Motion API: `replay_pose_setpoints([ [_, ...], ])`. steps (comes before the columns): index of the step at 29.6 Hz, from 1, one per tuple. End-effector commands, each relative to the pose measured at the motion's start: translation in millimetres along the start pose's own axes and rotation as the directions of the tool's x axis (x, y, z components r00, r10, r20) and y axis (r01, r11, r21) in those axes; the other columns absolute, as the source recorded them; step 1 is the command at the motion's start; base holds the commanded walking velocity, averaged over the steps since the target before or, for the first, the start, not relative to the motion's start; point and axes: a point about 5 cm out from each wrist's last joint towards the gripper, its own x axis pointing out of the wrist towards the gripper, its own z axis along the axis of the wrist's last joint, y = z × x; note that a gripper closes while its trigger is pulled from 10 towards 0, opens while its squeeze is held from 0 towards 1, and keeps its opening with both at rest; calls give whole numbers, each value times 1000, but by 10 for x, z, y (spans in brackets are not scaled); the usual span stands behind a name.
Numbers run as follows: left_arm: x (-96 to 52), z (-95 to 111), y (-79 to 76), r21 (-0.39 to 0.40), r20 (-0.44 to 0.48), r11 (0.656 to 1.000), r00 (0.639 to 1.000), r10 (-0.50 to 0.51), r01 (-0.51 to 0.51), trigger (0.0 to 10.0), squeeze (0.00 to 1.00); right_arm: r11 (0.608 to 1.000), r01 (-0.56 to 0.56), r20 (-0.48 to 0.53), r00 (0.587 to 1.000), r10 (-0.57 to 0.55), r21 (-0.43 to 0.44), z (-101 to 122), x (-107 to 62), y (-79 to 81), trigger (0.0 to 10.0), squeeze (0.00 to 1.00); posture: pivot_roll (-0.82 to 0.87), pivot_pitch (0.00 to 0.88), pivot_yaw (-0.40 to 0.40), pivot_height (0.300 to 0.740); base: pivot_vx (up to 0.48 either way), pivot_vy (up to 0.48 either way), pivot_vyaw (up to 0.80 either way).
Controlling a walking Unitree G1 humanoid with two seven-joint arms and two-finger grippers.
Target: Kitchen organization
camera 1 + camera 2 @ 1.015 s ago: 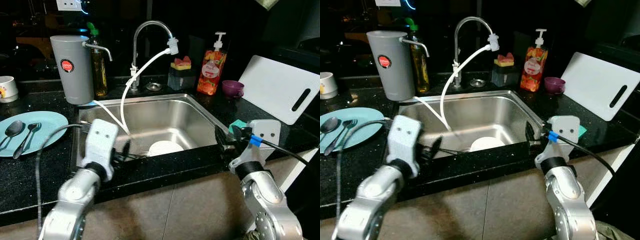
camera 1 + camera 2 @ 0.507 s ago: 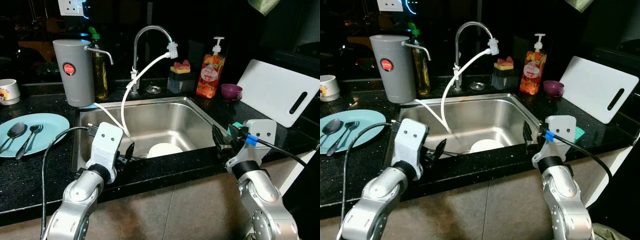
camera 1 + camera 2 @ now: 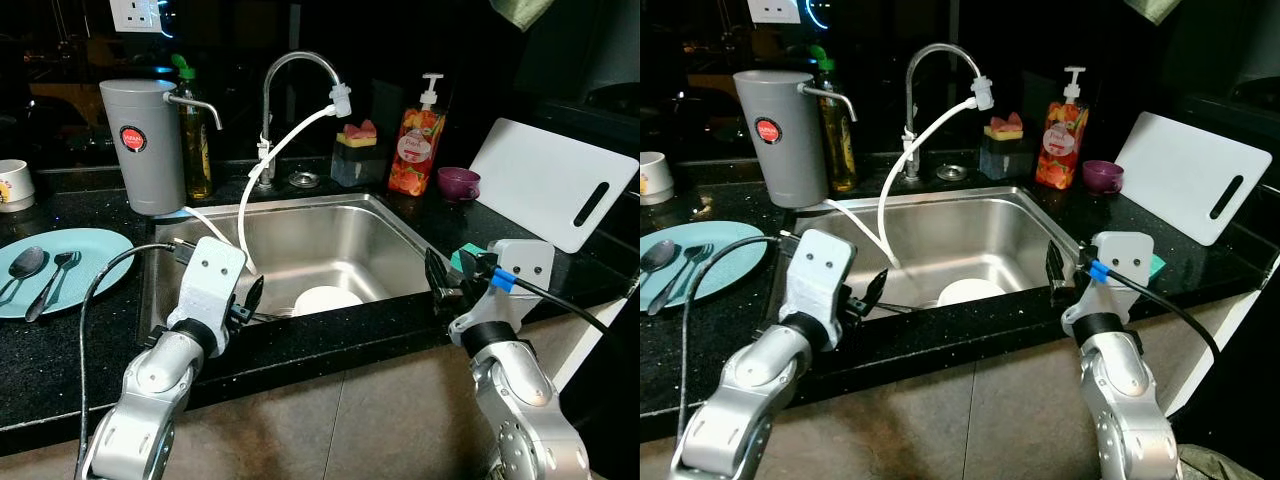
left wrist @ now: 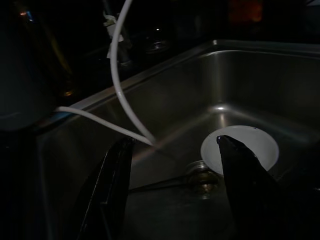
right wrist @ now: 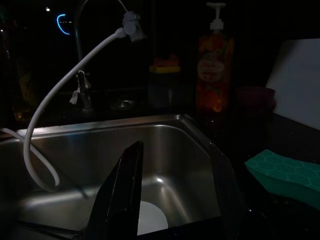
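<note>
The left pincer (image 3: 250,298) hangs over the near left rim of the sink (image 3: 330,235), fingers apart and holding nothing. The right pincer (image 3: 437,283) sits at the sink's near right corner; whether its fingers are apart I cannot tell. A black counter (image 3: 70,340) surrounds the steel sink, whose basin is open around a white plate (image 3: 328,299) lying flat by the drain. A white cutting board (image 3: 553,183) leans at the far right. A grey dispenser (image 3: 143,145) stands far left, with a blue plate (image 3: 60,266) carrying a spoon (image 3: 24,265) and fork (image 3: 57,272) nearer. A green sponge (image 5: 285,175) lies beside the right pincer.
</note>
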Motion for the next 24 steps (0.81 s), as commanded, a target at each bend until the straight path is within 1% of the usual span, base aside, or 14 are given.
replay_pose_setpoints([
  [1, -17, -29, 16, 13, -12, 1000, 1000, 0, 0, 10000, 0, 1000, 18, 8, 1000, -18, 4, 7, -1, -29, 10000, 0, 147, 52, -59, 740, 0, 0, 0],
  [7, -7, -14, 3, 3, -6, 1000, 1000, 13, -13, 10000, 0, 1000, 17, 0, 1000, -17, 3, 9, -10, -39, 10000, 0, 141, 61, -69, 740, 0, 0, 0],
  [11, -16, -31, -28, 9, -8, 1000, 1000, 1, 0, 10000, 0, 1000, 20, 2, 1000, -20, -1, 16, -2, -46, 10000, 0, 131, 56, -65, 740, 0, 0, 0],
  [12, -15, -28, -23, 10, -7, 1000, 1000, -2, 2, 10000, 0, 1000, 21, 8, 1000, -21, 0, 32, -1, -43, 10000, 0, 125, 44, -58, 740, 0, 0, 0],
  [15, -7, -33, -16, 12, -6, 1000, 1000, -3, 3, 10000, 0, 1000, 21, 13, 1000, -21, 1, 39, -5, -44, 10000, 0, 129, 52, -60, 740, 0, 0, 0],
  [17, 24, -25, 19, 30, -9, 999, 1000, 10, -10, 10000, 0, 999, 34, 7, 999, -34, 3, 23, -21, -63, 10000, 0, 140, 57, -71, 740, 0, 0, 0],
  [19, 25, -24, 53, 41, -12, 999, 1000, 23, -23, 10000, 0, 1000, 27, 1, 1000, -27, -1, 12, -24, -66, 10000, 0, 139, 51, -68, 740, 0, 0, 0],
  [24, 7, -30, 46, 48, -13, 999, 1000, 21, -21, 10000, 0, 999, 38, 8, 999, -37, -5, 16, -10, -103, 10000, 0, 151, 39, -67, 740, 0, 0, 0],
])
